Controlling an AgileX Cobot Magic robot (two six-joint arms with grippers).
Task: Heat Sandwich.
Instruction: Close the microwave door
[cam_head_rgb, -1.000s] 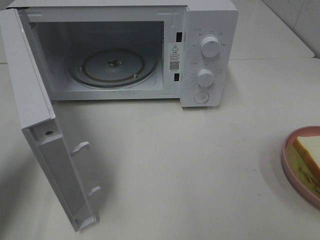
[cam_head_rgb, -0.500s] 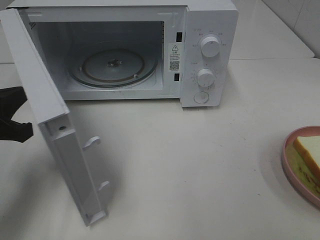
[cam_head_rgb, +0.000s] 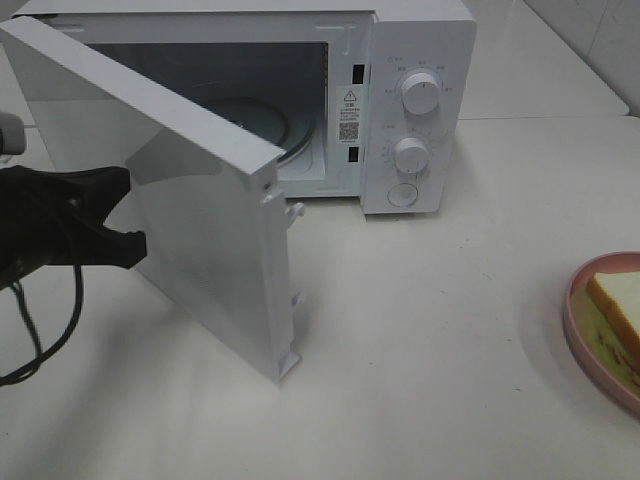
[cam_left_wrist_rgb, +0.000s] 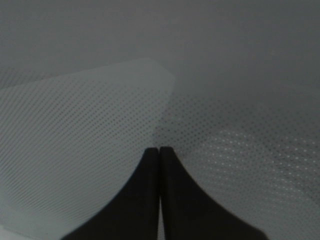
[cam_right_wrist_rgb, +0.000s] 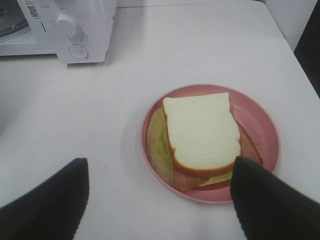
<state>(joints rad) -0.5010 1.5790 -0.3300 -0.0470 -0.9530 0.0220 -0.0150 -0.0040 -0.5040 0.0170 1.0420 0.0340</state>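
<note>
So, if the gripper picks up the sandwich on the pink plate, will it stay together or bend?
The sandwich will probably sag, since its bread looks soft. It may also come apart: the filling already sticks out beyond the top slice. Lifting the pink plate by its rim looks safer for the open right gripper.

A kitchen is suggested by a white microwave (cam_head_rgb: 300, 110) set on a pale table (cam_head_rgb: 430, 330) beside tiled wall (cam_head_rgb: 590, 30).

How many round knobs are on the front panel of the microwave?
2: the upper knob near the panel's top and the lower knob under it, above a round button. None seems hidden.
</note>
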